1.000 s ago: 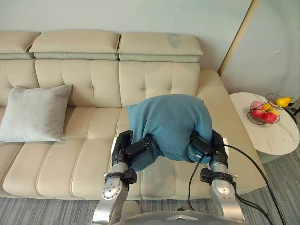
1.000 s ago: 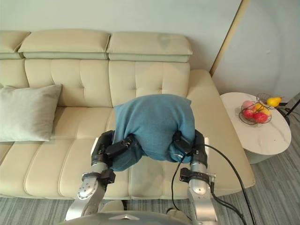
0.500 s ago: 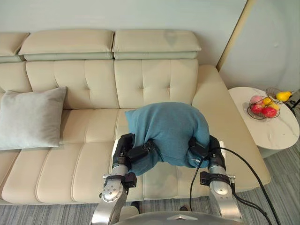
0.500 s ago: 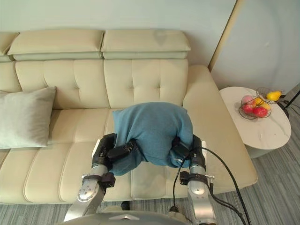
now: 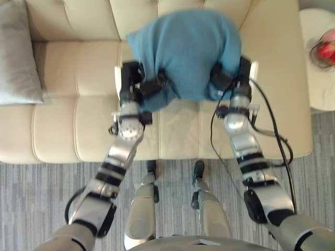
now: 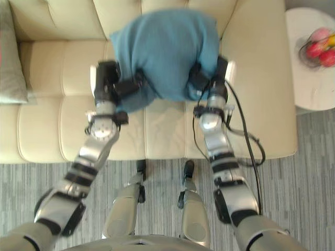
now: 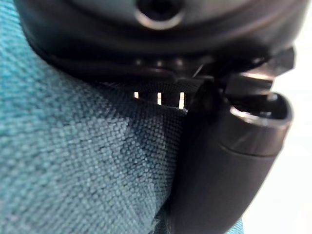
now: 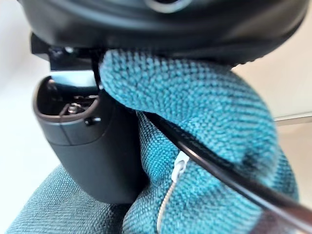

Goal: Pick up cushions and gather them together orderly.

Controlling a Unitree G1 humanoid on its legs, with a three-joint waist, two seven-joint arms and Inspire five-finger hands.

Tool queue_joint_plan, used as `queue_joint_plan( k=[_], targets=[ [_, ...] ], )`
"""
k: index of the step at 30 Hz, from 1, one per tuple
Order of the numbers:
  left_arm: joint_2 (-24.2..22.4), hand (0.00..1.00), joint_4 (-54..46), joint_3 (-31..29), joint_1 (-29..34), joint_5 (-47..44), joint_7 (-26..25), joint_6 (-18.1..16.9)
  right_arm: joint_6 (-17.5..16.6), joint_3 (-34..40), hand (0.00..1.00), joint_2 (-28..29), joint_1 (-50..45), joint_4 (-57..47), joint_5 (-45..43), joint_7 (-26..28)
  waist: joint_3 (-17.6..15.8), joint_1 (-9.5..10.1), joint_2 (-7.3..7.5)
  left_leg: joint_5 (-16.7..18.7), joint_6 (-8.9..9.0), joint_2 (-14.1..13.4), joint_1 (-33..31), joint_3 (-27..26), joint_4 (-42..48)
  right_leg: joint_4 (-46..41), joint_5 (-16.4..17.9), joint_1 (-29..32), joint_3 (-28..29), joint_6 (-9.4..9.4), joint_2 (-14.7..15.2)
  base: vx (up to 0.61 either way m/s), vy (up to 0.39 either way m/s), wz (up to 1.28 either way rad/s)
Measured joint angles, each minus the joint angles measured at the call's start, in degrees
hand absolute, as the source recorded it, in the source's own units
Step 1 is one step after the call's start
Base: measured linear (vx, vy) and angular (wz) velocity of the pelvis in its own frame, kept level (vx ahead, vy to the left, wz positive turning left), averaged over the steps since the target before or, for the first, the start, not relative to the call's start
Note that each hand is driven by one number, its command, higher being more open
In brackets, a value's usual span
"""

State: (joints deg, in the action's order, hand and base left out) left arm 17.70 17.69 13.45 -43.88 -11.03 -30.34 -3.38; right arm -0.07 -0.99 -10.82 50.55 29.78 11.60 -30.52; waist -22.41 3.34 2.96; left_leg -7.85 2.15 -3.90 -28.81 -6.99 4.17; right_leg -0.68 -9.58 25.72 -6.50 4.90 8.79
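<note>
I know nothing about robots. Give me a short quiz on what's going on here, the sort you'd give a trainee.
1. True or false: the left hand and the right hand both grip the blue cushion.
2. Where is the grey cushion? A) on the sofa, to the robot's left. B) on the floor. C) on a shelf.
3. Fill in the blank: the bowl on the round table holds ____.

Key: 1 true; 2 A; 3 fruit.
</note>
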Motion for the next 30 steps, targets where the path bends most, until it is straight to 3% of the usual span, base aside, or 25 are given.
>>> queue_joint_plan(
  k=[5,7,8,14,19,30],
  targets=[
    [0.05,0.00,5.27,-0.99,-12.67,0.46,-3.14,-0.42,-0.01,1.25,0.00,-1.06,9.92,2.24,-0.19,-4.21,-2.65,-0.13,-1.35,-1.52,0.08,0.04,-4.73,1.31,-0.22,0.04,-0.78,4.18,-0.96,0.17,-0.08,0.00,0.012,0.10],
    [-0.02,0.00,5.77,-1.03,-14.72,1.99,-3.70,-0.56,-0.01,1.57,0.00,-1.04,12.12,3.37,-0.19,-5.82,-2.91,-0.07,-1.48,-2.06,0.22,0.00,-5.87,1.49,-0.94,0.00,-0.83,5.53,-1.04,0.13,-0.14,0.04,0.015,0.05],
    [-0.25,1.00,5.77,-1.02,-15.11,2.96,-4.15,-0.99,-0.03,1.56,1.00,-1.02,12.48,3.38,-0.18,-6.64,-2.94,-0.04,-1.53,-2.22,0.27,-0.04,-6.35,1.50,-1.24,-0.05,-0.83,6.21,-1.05,0.13,-0.18,0.06,0.027,0.01],
    [-5.34,1.00,5.77,-3.46,-15.59,6.60,-8.14,-1.59,-0.02,2.02,1.00,0.76,11.99,0.78,-0.06,-11.01,-3.70,0.24,-2.46,-2.89,0.72,-0.36,-8.35,1.68,-1.67,-1.39,-0.64,8.93,-1.13,0.01,-0.36,0.06,0.041,0.00],
    [-10.33,1.00,5.35,-5.48,-12.73,6.60,-11.30,-1.59,-0.01,2.70,1.00,4.25,4.85,-3.39,-0.06,-12.00,-3.80,0.76,-2.59,-3.06,1.01,-1.23,-7.21,2.13,-1.56,-6.84,2.26,10.02,-1.36,-0.56,-0.44,0.08,0.019,0.03],
    [-13.28,1.00,4.06,-5.91,1.25,3.61,-2.75,-1.57,1.23,4.45,1.00,9.25,-12.15,-4.48,-7.20,-2.39,-3.81,1.02,-2.56,-3.36,2.40,-1.91,-3.56,4.43,-1.01,-17.45,8.35,9.48,-3.68,-1.89,0.36,0.07,-0.044,0.11]
  ],
)
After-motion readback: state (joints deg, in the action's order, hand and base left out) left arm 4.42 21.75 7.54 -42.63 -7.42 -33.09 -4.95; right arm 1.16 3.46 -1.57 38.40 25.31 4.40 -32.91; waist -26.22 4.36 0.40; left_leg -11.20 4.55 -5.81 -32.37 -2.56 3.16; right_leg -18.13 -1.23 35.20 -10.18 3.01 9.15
